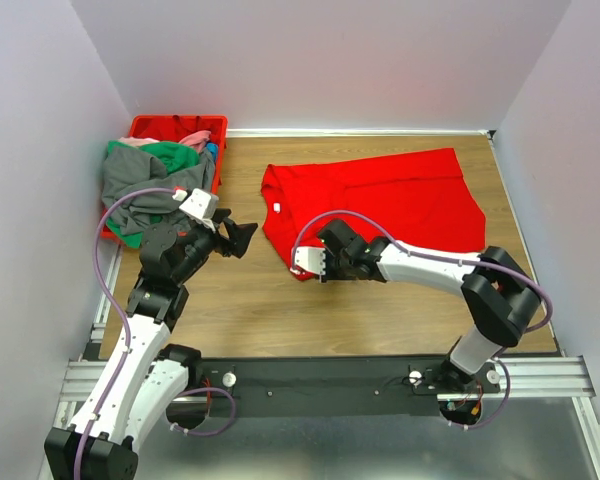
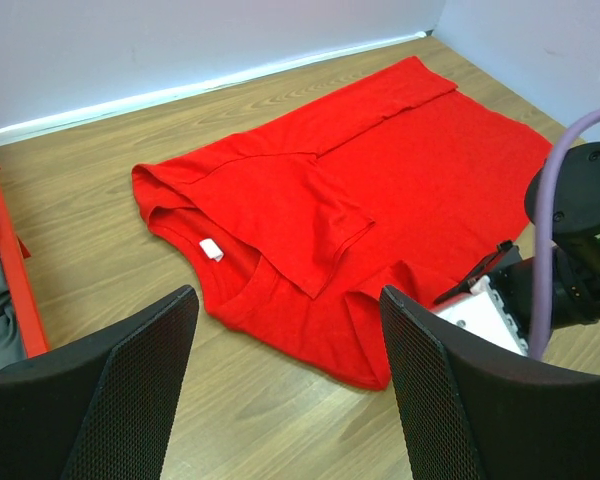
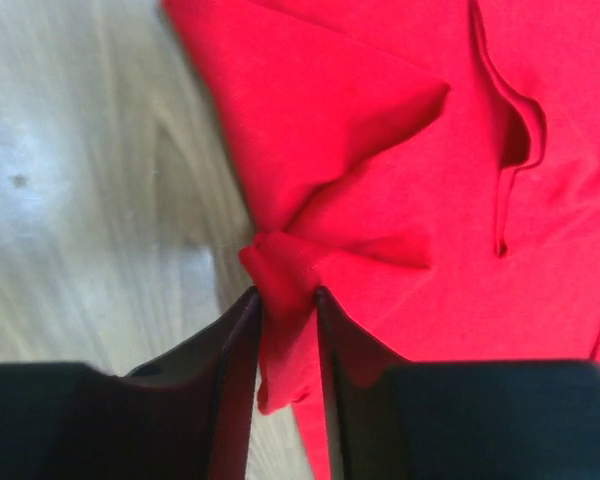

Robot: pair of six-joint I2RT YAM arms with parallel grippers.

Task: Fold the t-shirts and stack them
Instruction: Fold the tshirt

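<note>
**Right gripper point(image 1: 302, 262) nips a corner of the red t-shirt point(image 1: 400, 200); left gripper point(image 1: 242, 238) hangs spread**

The wooden table point(image 1: 380, 310) fills the view between pale walls. Most of its far right half is taken up by the red t-shirt, which lies mostly flat with its collar end pointing left. In the left wrist view one sleeve is folded across the chest, and the cloth near the collar is rumpled.

At the far left corner stands a red plastic crate point(image 1: 170, 125). A loose heap of other shirts spills over its near rim: a grey shirt point(image 1: 150, 195) at the front, a green shirt point(image 1: 165, 155) above it and a pink shirt point(image 1: 195, 137) at the back.

The right arm reaches leftward, low over the table, to the near left corner of the red t-shirt. There its two fingers are pressed onto a bunched fold of the red cloth. The right wrist view shows the fold caught between them, with a little tail of cloth hanging below the pinch.

The left arm is raised between the crate and the t-shirt. Its gripper points toward the collar with the fingers spread wide and nothing between them — bare wood and much of the shirt show beyond.

Smallest of all is a white neck label point(image 2: 211, 249), just inside the collar.
</note>
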